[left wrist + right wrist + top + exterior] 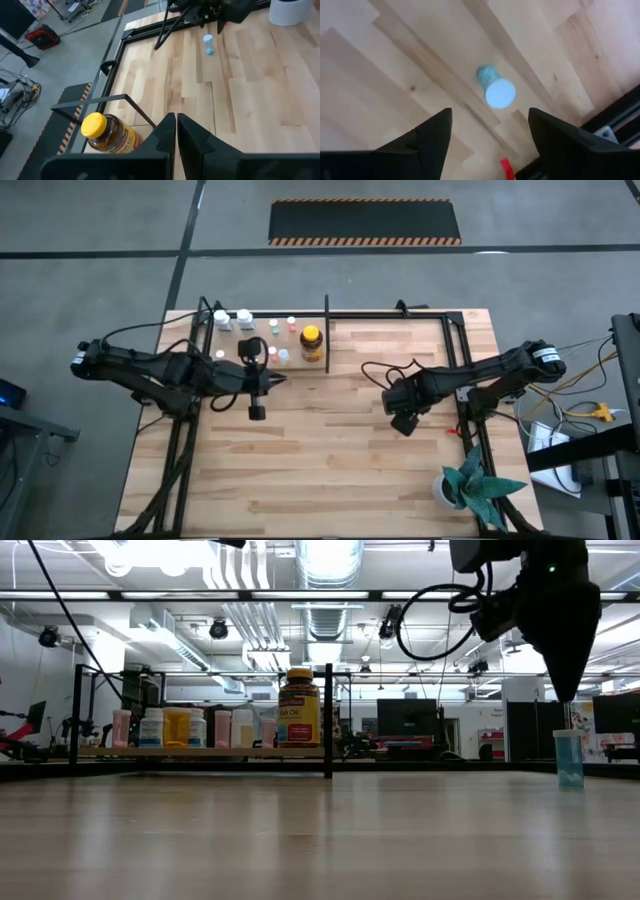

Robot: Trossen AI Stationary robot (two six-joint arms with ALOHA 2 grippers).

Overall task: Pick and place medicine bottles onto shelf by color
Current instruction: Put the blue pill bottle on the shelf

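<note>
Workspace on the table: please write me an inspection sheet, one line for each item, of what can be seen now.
Surface: light wooden table, bare in the middle.
Job's things: amber jar and small bottles stand in the shelf left of its divider; one pale blue bottle stands upright on the table, apart.
Clutter: potted plant at the table's near right corner.
Grippers: left tool shut, empty, near the amber jar; right tool open above the blue bottle, not touching it.
Cables: black loop by the right arm; loose wires off the table's right edge.
Surroundings: striped floor mat beyond the table.
</note>
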